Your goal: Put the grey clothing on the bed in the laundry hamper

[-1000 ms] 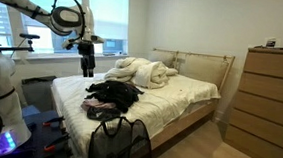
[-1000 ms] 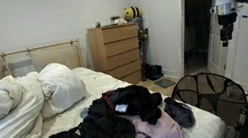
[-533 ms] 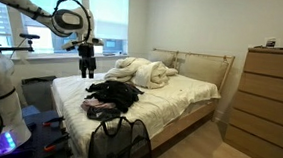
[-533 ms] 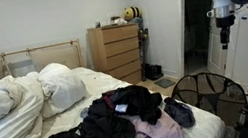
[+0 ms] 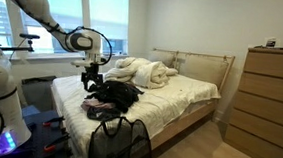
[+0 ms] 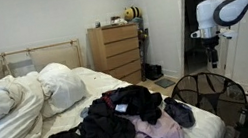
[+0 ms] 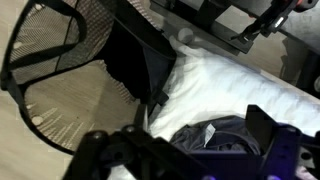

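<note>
Arm (image 5: 41, 17) reaches fr. upper left, elbow bent; gripper (image 5: 89, 80) at centre-left pts down near grey clothing (image 7: 215, 135), fingers wide, empty.

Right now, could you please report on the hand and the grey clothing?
Hand open, empty, over the bed edge. Grey clothing on bed, not yet gripped. Dark clothes heaped against it; hamper beside bed.

Black mesh hamper (image 5: 117, 143), white bedding (image 5: 186, 92)
</note>
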You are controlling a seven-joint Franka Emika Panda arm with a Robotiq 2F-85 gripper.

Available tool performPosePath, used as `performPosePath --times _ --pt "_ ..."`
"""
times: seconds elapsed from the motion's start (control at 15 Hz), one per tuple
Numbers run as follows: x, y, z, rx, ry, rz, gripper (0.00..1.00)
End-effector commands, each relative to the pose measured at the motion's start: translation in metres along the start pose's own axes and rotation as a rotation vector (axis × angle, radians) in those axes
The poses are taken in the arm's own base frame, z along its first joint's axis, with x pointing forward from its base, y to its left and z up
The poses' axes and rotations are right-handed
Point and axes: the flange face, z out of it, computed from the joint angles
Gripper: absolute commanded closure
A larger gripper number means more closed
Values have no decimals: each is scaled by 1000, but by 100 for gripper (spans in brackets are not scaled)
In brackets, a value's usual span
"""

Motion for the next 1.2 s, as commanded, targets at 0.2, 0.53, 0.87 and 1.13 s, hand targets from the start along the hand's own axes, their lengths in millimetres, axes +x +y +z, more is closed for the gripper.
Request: performPosePath --times 0.2,0.53,0.87,1.13 --pt "74 -22 55 98 -15 -154 0" --pt "123 -47 87 192 -29 -228 0" --pt "155 -61 137 178 -47 -240 0" --pt "172 -60 174 136 -21 -247 0"
